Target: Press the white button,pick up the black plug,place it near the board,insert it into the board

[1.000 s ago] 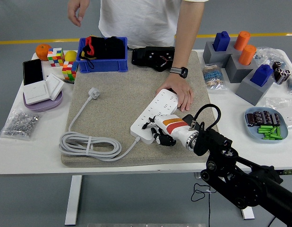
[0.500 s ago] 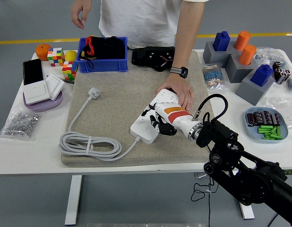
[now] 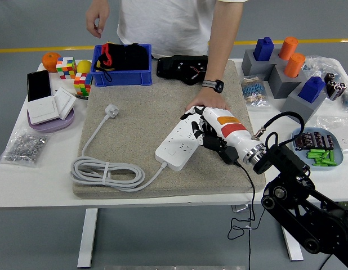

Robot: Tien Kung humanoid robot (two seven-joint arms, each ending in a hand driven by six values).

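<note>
The white power strip lies at a slant on the beige mat. Its white cable is coiled at the mat's left and ends in a white plug. My right hand hovers over the strip's far half, fingers empty, and a black plug lies on the mat beneath it. The plug's black cable trails off the table's front edge. A person's hand rests on the strip's far end, just behind my fingers. The left arm is out of sight.
A blue bin and a black device sit at the mat's back edge. Wall switches on a purple plate and a bag of screws are left. Grey blocks and a parts dish stand right.
My right hand has moved from the strip's near end up and to the right along it, toward the person's hand. The person's other hand has barely moved.
</note>
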